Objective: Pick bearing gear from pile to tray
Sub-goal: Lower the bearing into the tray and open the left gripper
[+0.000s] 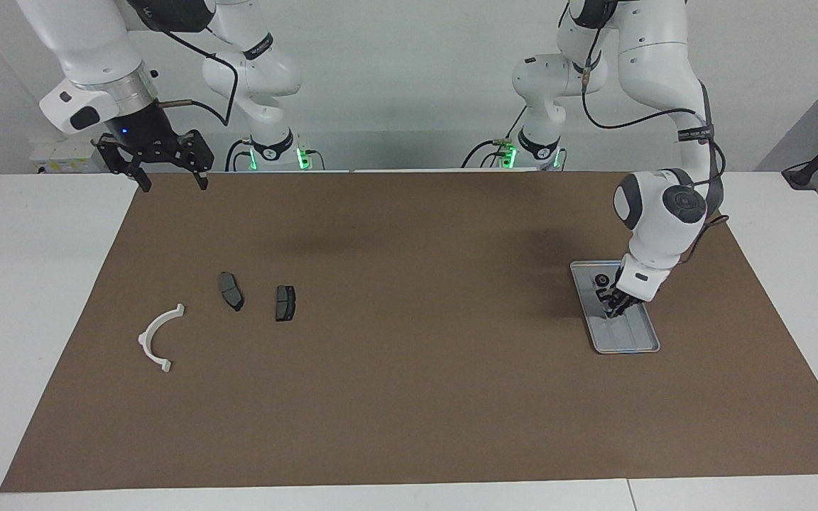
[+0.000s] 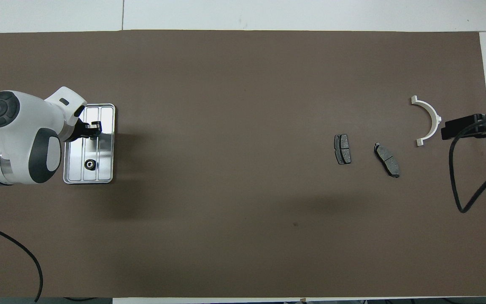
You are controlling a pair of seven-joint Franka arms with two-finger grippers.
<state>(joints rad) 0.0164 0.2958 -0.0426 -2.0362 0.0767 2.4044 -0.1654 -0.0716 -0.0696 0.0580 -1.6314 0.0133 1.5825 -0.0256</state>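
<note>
left gripper (image 1: 611, 306) partly closed over tray (image 1: 647, 339), holding something small | bearing gear (image 2: 89, 164) in tray's robot-side end, near table's left-arm edge | right gripper (image 1: 165, 172) spread wide, waiting over table's right-arm robot-side corner

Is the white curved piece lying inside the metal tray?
No. The white curved bracket lies on the brown mat at the right arm's end of the table, while the tray sits at the left arm's end.

a white counter (image 1: 40, 284) carries a broad brown mat (image 1: 409, 397); a plain pale wall (image 1: 409, 78) rises at the robots' end.
</note>
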